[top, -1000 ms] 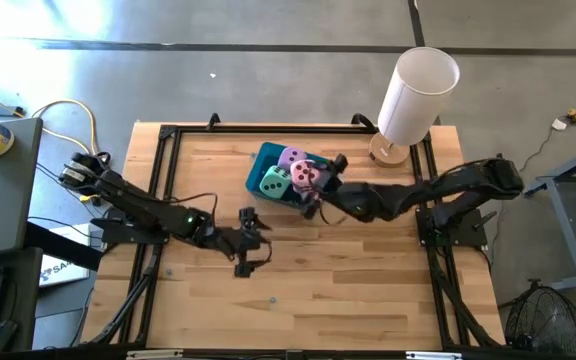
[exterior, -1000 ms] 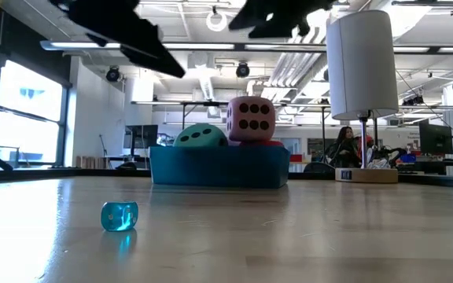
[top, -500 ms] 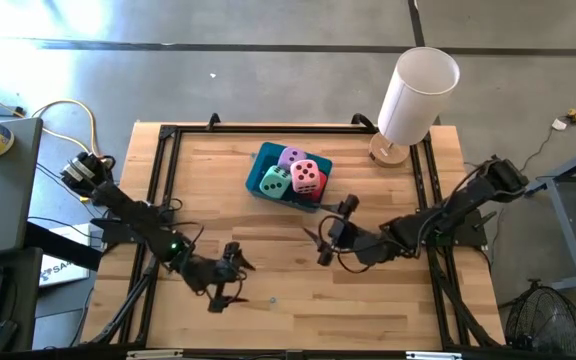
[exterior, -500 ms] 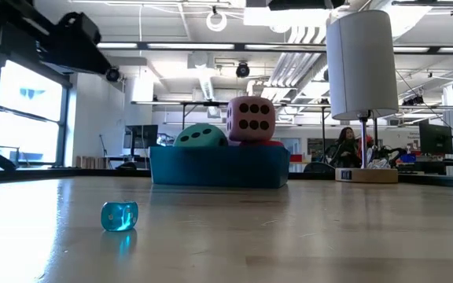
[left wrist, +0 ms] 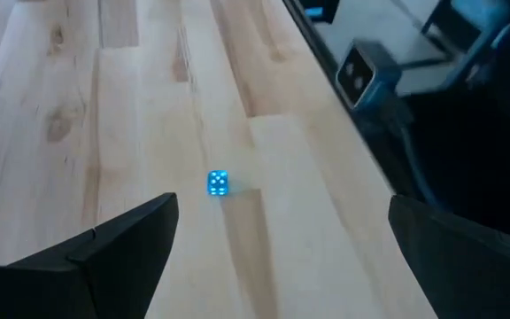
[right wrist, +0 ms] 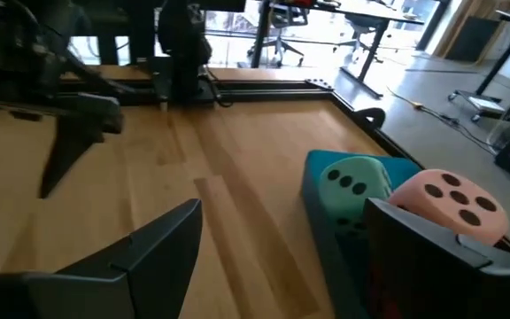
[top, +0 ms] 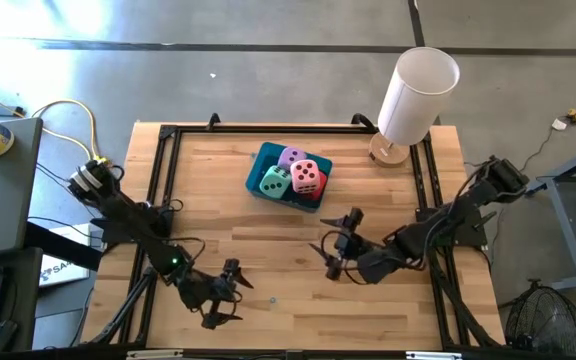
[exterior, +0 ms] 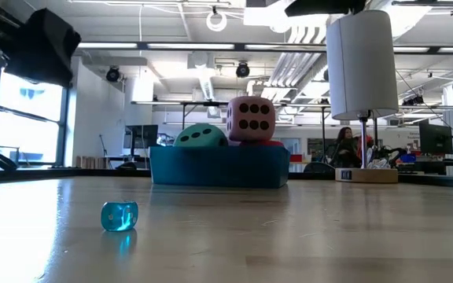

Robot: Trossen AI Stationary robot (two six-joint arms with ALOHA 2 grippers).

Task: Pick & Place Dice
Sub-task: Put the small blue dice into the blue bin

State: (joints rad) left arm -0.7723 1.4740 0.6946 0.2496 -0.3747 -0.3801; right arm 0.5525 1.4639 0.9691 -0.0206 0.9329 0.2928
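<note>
A teal tray (top: 258,168) stands at the middle of the table's far half, and the dice rest in it. The mint green die (top: 275,181) sits in front of the lilac die (top: 293,157). The pink die (top: 308,176) lies on top, over the red one (exterior: 267,143). My left gripper (top: 230,290) hangs open near the table's front edge, left of centre, with nothing between its fingers. My right gripper (top: 328,245) is open and bare too. It stands on the near side of the tray, pointing toward the table's left.
A tiny clear blue die (left wrist: 219,182) lies on the wood just beyond my left gripper's fingers. A white cylinder on a round wooden foot (top: 413,95) stands at the far right corner. Black rails (top: 158,180) frame the table. A person (exterior: 344,145) sits far behind.
My right gripper has drawn back from over the tray toward the table's near edge, staying open. My left gripper has swung toward the near edge and sunk lower, also open. The dice in the tray have kept still.
</note>
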